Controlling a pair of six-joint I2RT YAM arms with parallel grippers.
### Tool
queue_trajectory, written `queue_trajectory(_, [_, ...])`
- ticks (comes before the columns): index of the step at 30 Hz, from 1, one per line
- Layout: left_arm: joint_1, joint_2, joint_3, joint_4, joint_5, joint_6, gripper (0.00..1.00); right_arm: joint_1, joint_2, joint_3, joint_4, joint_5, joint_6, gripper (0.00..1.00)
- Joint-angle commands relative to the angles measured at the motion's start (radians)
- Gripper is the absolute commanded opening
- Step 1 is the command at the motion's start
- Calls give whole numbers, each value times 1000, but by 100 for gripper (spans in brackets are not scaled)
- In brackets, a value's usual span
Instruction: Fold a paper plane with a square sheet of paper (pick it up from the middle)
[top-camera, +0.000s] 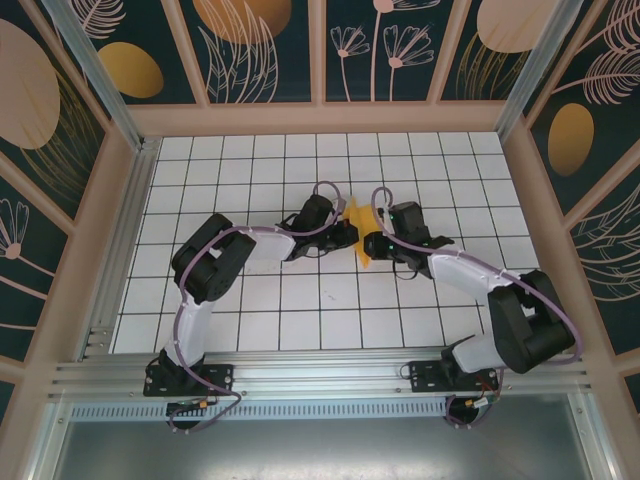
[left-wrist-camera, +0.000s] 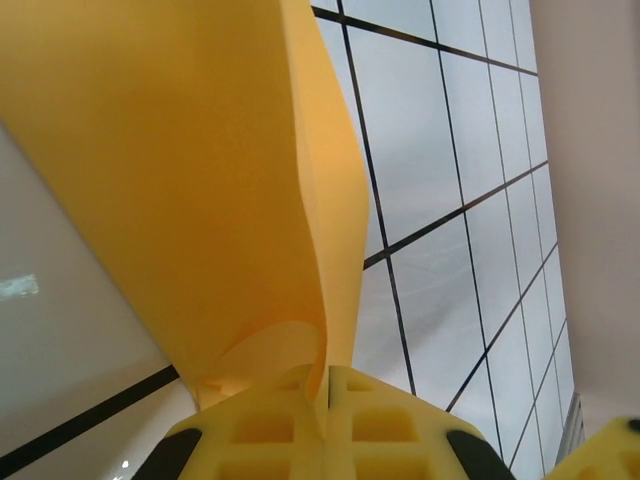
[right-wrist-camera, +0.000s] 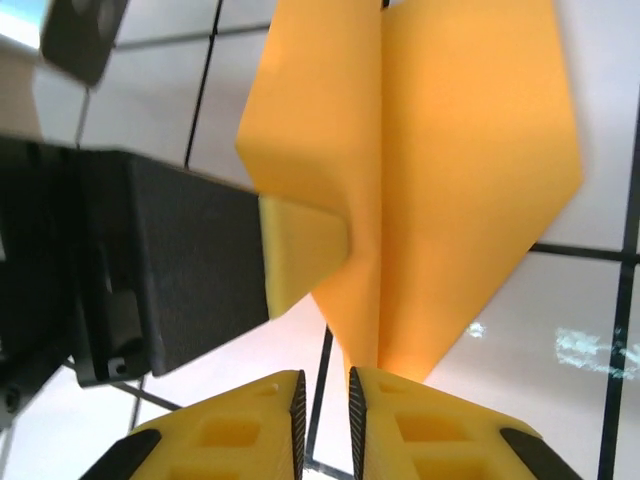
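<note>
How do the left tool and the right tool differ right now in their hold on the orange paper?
The left tool is shut on the folded paper, pinching it; the right tool has its jaws slightly apart with nothing between them. The left tool reaches the paper from the side; the right tool sits just below its point. Both have yellow fingers and are over the white grid table.

Black joints (top-camera: 215, 262), white links (top-camera: 190, 325), lilac cables (top-camera: 262, 231); yellow ribbed fingers (right-wrist-camera: 430, 440), probably plastic.

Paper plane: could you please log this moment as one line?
left gripper: shut on paper plane | right gripper: slightly open at its tip
</note>
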Motion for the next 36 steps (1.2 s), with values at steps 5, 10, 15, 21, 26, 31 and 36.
queue_trajectory(5, [10,-14,-18,90,56,3,3,-71,22,-22,37,-129,83,15])
queue_trajectory(10, [22,-12,-29,99,66,20,4,-81,83,-12,49,-191,102,9])
queue_trajectory(15, [29,9,-8,84,96,44,4,-91,114,-20,103,-242,135,7])
queue_trajectory(21, [32,51,28,70,128,55,4,-109,157,-23,138,-282,156,8])
queue_trajectory(26, [36,70,57,37,128,81,4,-117,190,-22,163,-325,165,8])
queue_trajectory(31, [45,78,70,17,139,105,5,-127,217,-23,168,-346,162,8])
queue_trajectory(36, [59,76,64,26,163,113,4,-141,211,-41,202,-374,177,8])
